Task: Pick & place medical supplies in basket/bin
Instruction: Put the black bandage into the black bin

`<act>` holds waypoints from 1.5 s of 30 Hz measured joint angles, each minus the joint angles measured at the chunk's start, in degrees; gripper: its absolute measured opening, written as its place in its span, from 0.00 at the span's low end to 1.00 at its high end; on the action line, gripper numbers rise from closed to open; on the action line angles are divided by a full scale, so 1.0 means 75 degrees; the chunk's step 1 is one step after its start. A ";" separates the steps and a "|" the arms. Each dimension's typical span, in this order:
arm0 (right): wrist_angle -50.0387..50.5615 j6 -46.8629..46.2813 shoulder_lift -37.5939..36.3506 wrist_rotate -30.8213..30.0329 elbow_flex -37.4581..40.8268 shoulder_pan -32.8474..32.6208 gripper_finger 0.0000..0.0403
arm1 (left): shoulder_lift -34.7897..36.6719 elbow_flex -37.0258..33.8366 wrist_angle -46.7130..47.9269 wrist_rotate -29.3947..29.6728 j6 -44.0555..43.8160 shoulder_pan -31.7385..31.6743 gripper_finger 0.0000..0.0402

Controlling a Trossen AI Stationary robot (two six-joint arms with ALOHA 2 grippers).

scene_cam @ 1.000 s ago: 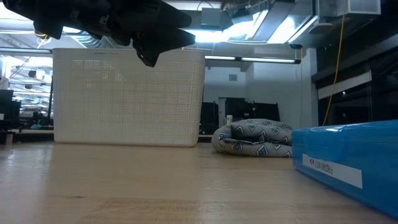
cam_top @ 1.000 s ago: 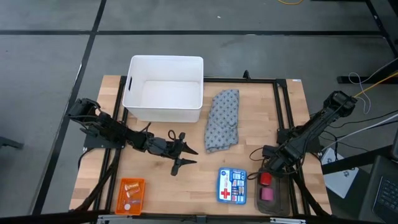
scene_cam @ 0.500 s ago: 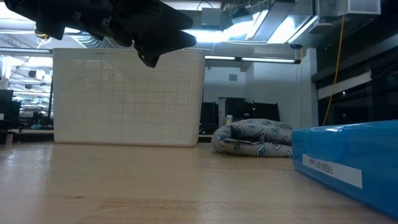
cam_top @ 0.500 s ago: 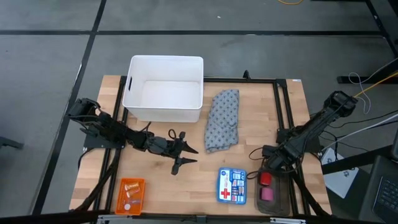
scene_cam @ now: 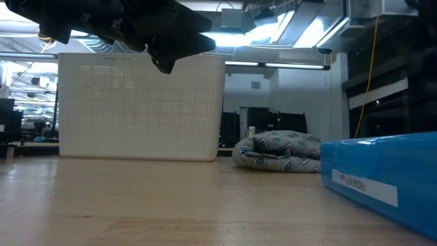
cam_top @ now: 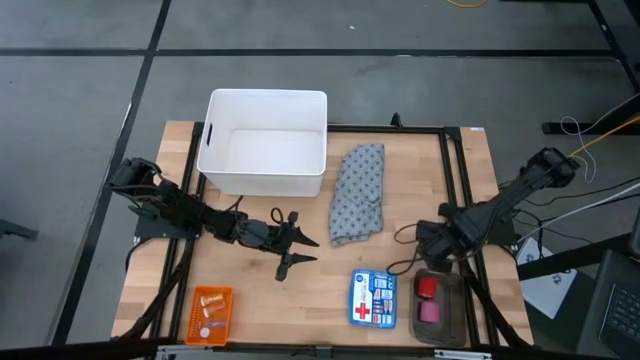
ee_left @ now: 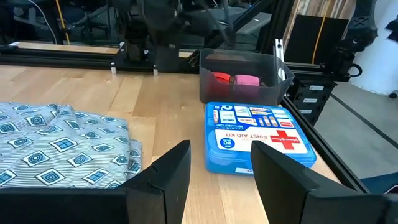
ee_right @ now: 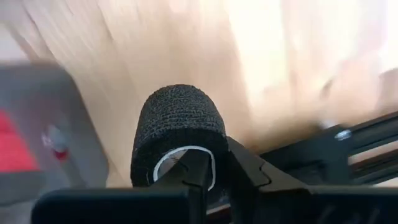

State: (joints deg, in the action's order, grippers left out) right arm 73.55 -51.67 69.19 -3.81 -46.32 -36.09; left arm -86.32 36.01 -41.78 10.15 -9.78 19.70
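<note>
The grey-blue patterned cloth (cam_top: 358,192) lies bunched on the table, right of the white bin (cam_top: 264,155). Red and pink rolls sit in a grey tray (cam_top: 447,300) at the near right. Tan vials lie in an orange tray (cam_top: 210,312) at the near left. My right gripper (cam_top: 422,240) is just far-left of the grey tray, shut on a black bandage roll (ee_right: 179,127). My left gripper (cam_top: 300,258) hangs open above the table's middle, left of the cloth, touching nothing. My right gripper holds the black roll by its wall (ee_right: 214,163). One finger (ee_right: 194,177) reaches into the white-lined hollow core and the other finger (ee_right: 255,177) lies outside. The roll sticks out past the fingertips, over the bare wood beside the grey tray.
A blue first-aid box (cam_top: 372,298) lies flat at the near edge, between the two trays. A black frame rail (cam_top: 455,190) runs along the table's right side near my right arm. Bare wood shows between the bin, the cloth and the box.
My right gripper has moved from over the far end of the grey tray toward the table's far-left, off the tray and over the wood, carrying the black roll. The left arm has kept still.
</note>
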 joint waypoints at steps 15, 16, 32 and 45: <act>-0.0978 0.0150 0.0012 0.0344 -0.2670 -0.0031 0.08 | 0.0000 0.0000 0.0006 -0.0104 -0.0003 0.0000 0.41; -0.1256 0.0134 0.0015 0.0579 -0.2670 -0.0117 0.08 | 0.0000 0.0000 0.0006 -0.0103 -0.0003 0.0000 0.41; -0.1578 -0.2545 0.0070 0.0835 -0.2204 -0.2008 0.08 | 0.0000 0.0002 0.0006 -0.0119 0.0005 0.0000 0.41; -0.1581 -0.4256 0.0257 0.0768 -0.1542 -0.3048 0.16 | 0.0000 0.0001 0.0006 -0.0117 0.0006 0.0000 0.41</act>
State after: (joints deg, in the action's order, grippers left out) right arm 61.69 -83.59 71.12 1.95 -57.88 -58.94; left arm -86.32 36.02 -41.74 9.28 -9.74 19.70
